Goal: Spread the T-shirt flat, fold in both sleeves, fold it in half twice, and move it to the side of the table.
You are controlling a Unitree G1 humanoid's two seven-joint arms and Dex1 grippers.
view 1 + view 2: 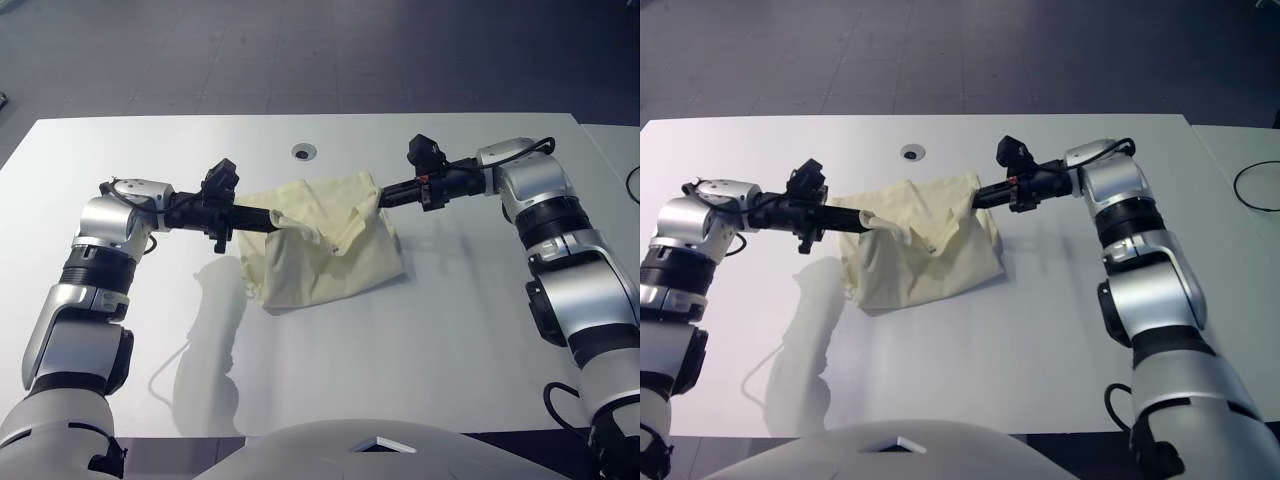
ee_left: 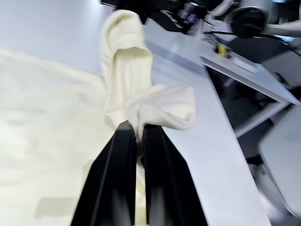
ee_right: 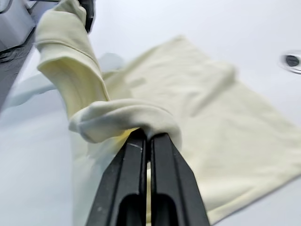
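Note:
A pale yellow T-shirt [image 1: 320, 245] lies bunched and partly lifted near the middle of the white table [image 1: 450, 340]. My left gripper [image 1: 272, 221] comes in from the left and is shut on a fold of the T-shirt [image 2: 141, 103] at its left side. My right gripper [image 1: 378, 196] comes in from the right and is shut on a fold of the T-shirt [image 3: 122, 117] at its upper right corner. The cloth hangs between the two grips, its lower part resting on the table.
A small round grommet hole [image 1: 303, 152] sits in the table behind the shirt. A black cable loop [image 1: 1258, 185] lies on a neighbouring surface at the far right. Bare table stretches in front of the shirt and to both sides.

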